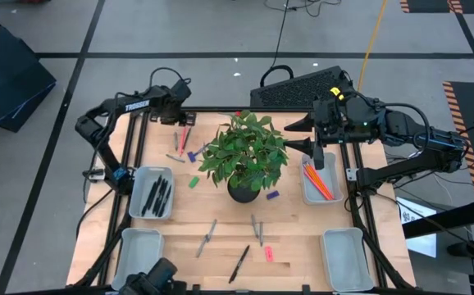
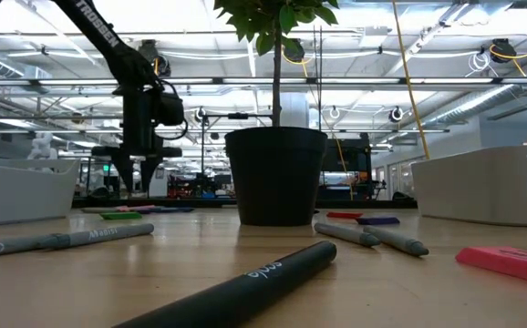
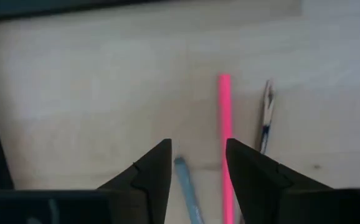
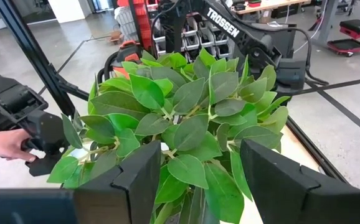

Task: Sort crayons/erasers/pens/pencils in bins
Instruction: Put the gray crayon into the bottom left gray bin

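High view, our read: task roughly half done. Left gripper (image 1: 180, 115) fingers apart over pink pencil (image 3: 224, 143), which lies just off one fingertip. Left bin (image 1: 152, 193) holds black pens (image 1: 159, 195); near bins (image 1: 141, 244) look empty; loose pens, erasers (image 1: 269, 253) remain. Right gripper (image 1: 303, 135) fingers apart, empty, high above the table, facing the plant.

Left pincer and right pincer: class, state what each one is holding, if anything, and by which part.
Nothing is held. The left pincer is open above a pink stick on the table; the right pincer is open and empty, facing the plant.
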Action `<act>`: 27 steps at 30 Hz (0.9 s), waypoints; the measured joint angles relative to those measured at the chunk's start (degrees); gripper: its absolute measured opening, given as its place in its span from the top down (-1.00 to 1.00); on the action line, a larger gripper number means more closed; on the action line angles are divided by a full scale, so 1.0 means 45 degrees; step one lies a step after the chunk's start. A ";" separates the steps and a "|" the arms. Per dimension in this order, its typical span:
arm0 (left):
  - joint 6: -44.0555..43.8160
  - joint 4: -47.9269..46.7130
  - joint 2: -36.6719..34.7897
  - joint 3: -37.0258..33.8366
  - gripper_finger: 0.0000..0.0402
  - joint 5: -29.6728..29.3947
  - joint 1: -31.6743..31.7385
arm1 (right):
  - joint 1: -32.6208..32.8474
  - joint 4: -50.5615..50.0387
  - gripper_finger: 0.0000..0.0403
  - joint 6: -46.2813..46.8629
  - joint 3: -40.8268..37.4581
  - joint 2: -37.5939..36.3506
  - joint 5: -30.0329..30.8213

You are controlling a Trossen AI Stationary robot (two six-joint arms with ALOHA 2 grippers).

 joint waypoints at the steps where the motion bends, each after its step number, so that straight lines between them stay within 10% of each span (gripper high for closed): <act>1: 0.0000 -0.0065 0.0001 -0.0003 0.22 0.0012 -0.0006 | 0.0003 0.0000 -0.05 0.0000 0.0004 0.0000 0.0000; 19: -0.3944 -0.2544 -0.0002 -0.0008 0.22 -0.0011 -0.2220 | 0.0003 -0.0001 -0.05 0.0000 0.0004 0.0000 0.0000; 27: -0.8890 -0.2453 -0.0012 -0.0019 0.22 -0.2977 -0.4761 | 0.0003 0.0000 -0.05 0.0000 0.0004 0.0000 0.0000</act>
